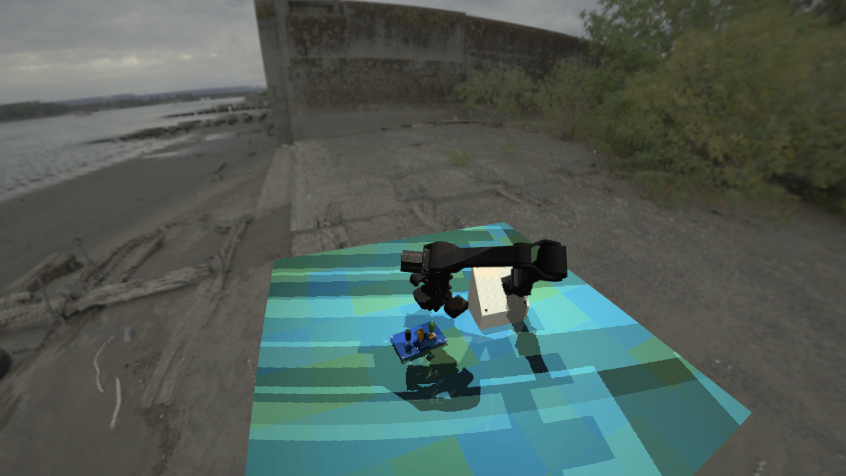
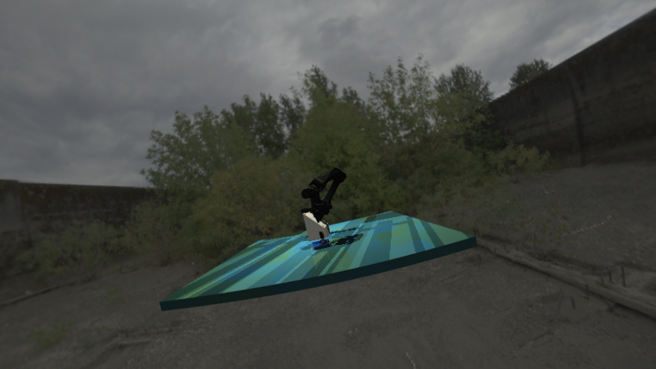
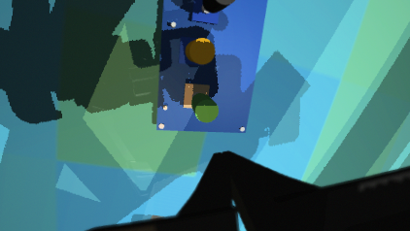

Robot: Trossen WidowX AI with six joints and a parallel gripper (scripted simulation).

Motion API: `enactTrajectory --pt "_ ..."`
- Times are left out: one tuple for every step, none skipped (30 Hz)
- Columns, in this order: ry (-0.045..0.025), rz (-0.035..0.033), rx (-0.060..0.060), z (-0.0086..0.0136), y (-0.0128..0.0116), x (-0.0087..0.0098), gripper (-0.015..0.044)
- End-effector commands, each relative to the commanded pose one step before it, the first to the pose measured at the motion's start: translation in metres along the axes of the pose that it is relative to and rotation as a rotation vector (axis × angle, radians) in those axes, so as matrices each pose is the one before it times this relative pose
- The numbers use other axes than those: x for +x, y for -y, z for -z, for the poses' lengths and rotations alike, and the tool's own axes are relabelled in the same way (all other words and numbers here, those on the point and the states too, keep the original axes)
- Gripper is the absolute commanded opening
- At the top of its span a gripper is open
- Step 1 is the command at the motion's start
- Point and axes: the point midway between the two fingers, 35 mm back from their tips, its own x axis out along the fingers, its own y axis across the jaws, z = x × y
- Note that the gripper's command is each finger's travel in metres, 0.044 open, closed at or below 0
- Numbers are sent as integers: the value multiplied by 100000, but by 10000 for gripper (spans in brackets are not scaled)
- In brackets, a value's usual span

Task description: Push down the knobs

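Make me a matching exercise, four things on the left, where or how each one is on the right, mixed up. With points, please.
1. Yellow knob [image 1: 420,335] [image 3: 200,51]
2. Green knob [image 1: 431,326] [image 3: 206,111]
3. Gripper [image 3: 222,160]
4. Circuit board [image 1: 421,349] [image 3: 233,99]

A. Shut, holding nothing
B. Blue, under the knobs
C. Between the black and green knobs
D. Nearest the pale block

Pairs: 1-C, 2-D, 3-A, 4-B

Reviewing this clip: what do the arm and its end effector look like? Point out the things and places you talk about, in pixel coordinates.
The arm [image 1: 485,256] [image 2: 336,185] is black, with chunky, angular links and bulky joints. The end effector [image 3: 222,160] is also black, its fingers tapering to narrow, blunt tips. Fine markings or cables: cannot tell.
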Motion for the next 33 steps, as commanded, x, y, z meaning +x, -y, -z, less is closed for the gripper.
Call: enactTrajectory --pt "4500 -8377 5037 -931 620 751 0" --pt "0 0 0 0 0 0 0" --pt "0 0 0 0 0 0 0" --pt "0 0 0 0 0 0 0" --pt "0 0 0 0 0 0 0" --pt "0 0 0 0 0 0 0" --pt "0 0 0 0 0 0 0" --pt "3 3 -1 -6 5 252 0" --pt "15 -9 -5 -9 3 752 0" --pt "22 -37 -8 5 -15 748 0" --pt "9 -19 -3 5 -9 248 0" --pt "0 0 0 0 0 0 0" --pt "0 0 0 0 0 0 0" --pt "0 0 0 0 0 0 0" --pt "0 0 0 0 0 0 0" --pt "0 0 0 0 0 0 0" --pt "0 1 0 -1 1 27 0" --pt "0 1 0 -1 1 50 0" --pt "1 1 0 -2 2 74 0" --pt "1 1 0 -2 2 99 0" --pt "2 1 0 -2 2 125 0" --pt "2 0 -1 -2 2 151 0" --pt "3 -2 -1 -2 1 165 0" --pt "3 -3 -1 -1 0 167 0" --pt "4 -5 -1 -1 -1 167 0" --pt "4 -6 -1 0 -2 167 0" --pt "4 -8 -1 1 -3 167 0" --pt "5 -9 -1 1 -3 166 0" --pt "5 -10 -1 2 -4 166 0" --pt "5 -12 -1 3 -5 166 0" --pt "5 -11 -1 3 -5 136 0" --pt "3 -7 -1 2 -3 82 0" --pt "1 -2 0 1 -1 27 0"
